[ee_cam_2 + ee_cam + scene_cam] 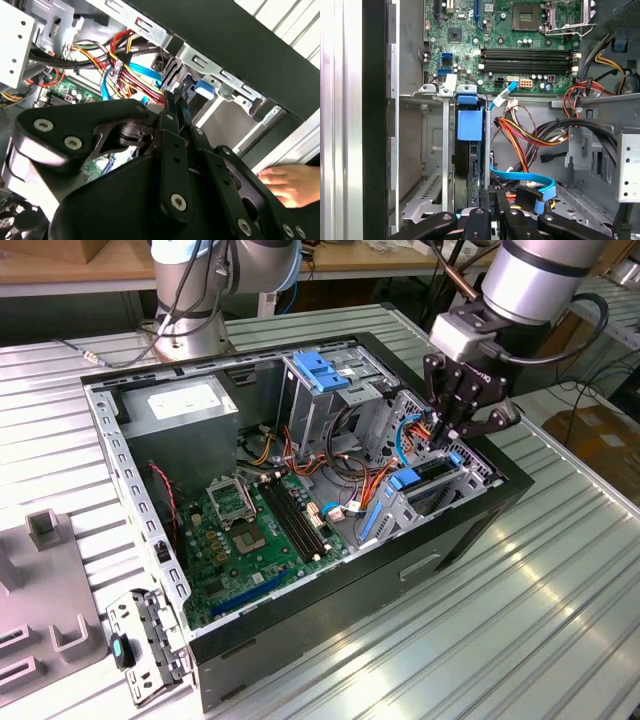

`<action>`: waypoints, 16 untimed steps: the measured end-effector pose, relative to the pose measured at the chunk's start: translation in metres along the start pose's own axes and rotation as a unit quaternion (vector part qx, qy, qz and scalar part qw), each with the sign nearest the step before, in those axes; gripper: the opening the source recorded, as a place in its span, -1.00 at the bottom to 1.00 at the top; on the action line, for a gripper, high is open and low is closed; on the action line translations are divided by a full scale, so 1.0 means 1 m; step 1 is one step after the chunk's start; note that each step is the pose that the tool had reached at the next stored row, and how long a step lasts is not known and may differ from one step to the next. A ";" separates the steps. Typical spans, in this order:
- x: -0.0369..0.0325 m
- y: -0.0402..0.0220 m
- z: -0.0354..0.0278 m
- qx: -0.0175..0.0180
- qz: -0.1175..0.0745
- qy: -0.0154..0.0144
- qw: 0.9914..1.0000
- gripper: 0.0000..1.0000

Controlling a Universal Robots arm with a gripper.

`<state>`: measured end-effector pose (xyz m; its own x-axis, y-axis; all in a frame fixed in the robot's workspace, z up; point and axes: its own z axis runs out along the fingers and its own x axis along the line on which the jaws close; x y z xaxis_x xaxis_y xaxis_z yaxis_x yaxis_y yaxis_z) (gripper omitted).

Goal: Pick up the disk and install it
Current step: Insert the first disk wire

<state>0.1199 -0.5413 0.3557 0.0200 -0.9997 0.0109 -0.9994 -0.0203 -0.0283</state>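
The disk [432, 472] stands on edge in the metal drive cage [470, 480] at the exterior view's right end of the open computer case. Its blue carrier rail [404, 480] faces the motherboard. In the first wrist view the disk [469, 162] is a dark slab under a blue tab [470, 125]. My gripper [447, 440] hangs right over the cage's top. In both wrist views its black fingers [172, 112] lie close together, shut, at the disk's upper edge. Whether they pinch the disk I cannot tell. The gripper [492, 197] sits beside a blue data cable [530, 177].
Red, yellow and orange cable bundles [520, 140] crowd the space beside the cage. A blue latch [322, 370] tops a second cage; a grey power-supply box [180, 405] fills the far corner. A person's hand [290, 182] rests outside the case wall. A loose bracket [145, 645] lies near the case's corner.
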 end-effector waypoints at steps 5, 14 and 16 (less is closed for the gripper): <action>0.0077 0.0030 0.0017 0.000 0.002 0.000 1.000 -0.67; 0.0108 0.0046 0.0077 0.000 0.007 0.000 1.000 -0.67; 0.0109 0.0046 0.0084 0.000 0.007 0.000 1.000 -0.67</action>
<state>0.1158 -0.5524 0.3474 0.0056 -0.9999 0.0107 -0.9996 -0.0059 -0.0284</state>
